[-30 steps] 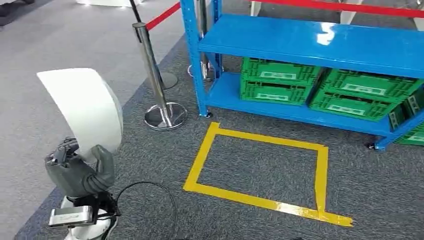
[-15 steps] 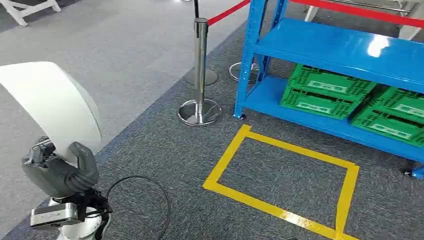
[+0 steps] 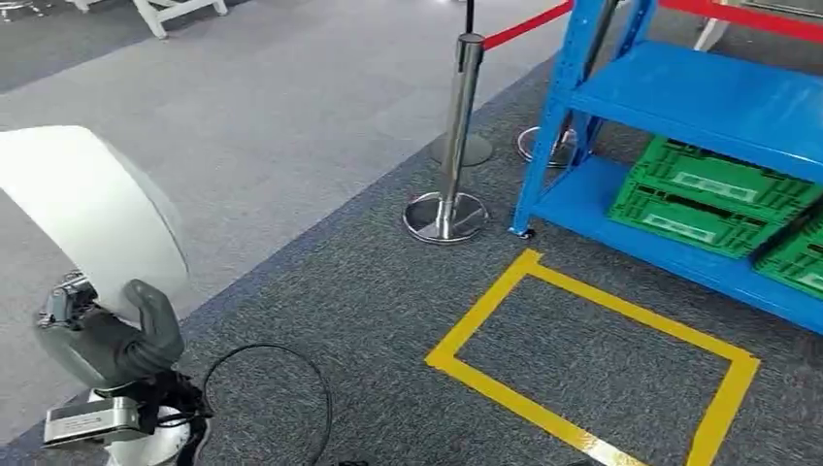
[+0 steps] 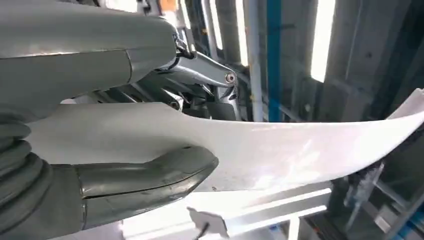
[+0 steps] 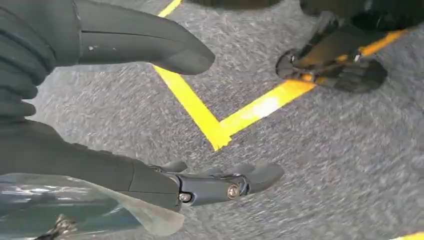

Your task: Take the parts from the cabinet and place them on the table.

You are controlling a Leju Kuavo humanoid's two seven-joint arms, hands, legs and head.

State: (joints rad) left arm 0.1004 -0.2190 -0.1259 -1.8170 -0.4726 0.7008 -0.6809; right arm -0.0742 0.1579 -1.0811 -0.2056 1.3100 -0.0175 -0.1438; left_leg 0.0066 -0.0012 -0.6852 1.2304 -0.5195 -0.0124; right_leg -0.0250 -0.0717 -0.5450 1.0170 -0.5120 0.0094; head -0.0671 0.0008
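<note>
My left hand [image 3: 112,340] grips a large white curved part [image 3: 87,214] by its lower edge and holds it upright at the lower left of the head view. In the left wrist view the thumb [image 4: 150,180] presses on the white part [image 4: 300,150], with the fingers behind it. My right hand [image 5: 60,150] hangs over the grey carpet with thumb and fingers apart and nothing in it. The blue cabinet [image 3: 699,97] stands at the upper right, with green crates [image 3: 708,194] on its bottom shelf.
A chrome stanchion [image 3: 451,126] with a red belt [image 3: 524,24] stands left of the cabinet. A yellow tape rectangle [image 3: 485,320] marks the dark carpet in front of it. A black cable loop [image 3: 262,398] lies by my left arm. Light grey floor stretches to the left.
The camera has swung left: cabinet, stanchion and tape rectangle have shifted right in the picture. My left hand keeps holding the white part.
</note>
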